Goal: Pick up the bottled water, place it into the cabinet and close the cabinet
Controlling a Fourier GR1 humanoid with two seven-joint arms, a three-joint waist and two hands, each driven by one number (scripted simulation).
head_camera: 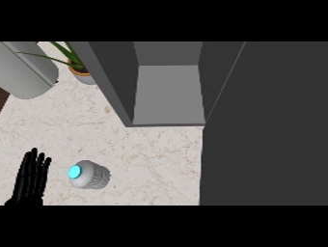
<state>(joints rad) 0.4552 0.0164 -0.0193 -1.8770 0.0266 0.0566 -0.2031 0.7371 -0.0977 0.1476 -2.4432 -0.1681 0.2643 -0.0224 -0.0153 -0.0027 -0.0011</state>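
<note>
The ribbed grey plastic water bottle with a glowing cyan cap (89,174) was seen standing on the pale marbled stone table (145,149), well short of the open dark grey cabinet (168,91), whose door was swung wide at the right. The black left hand (30,179) was held just beside the bottle, apart from it, fingers straight and together, grasping nothing. A potted green plant (74,61) and a large grey cylinder (17,70) were placed at the far left.
</note>
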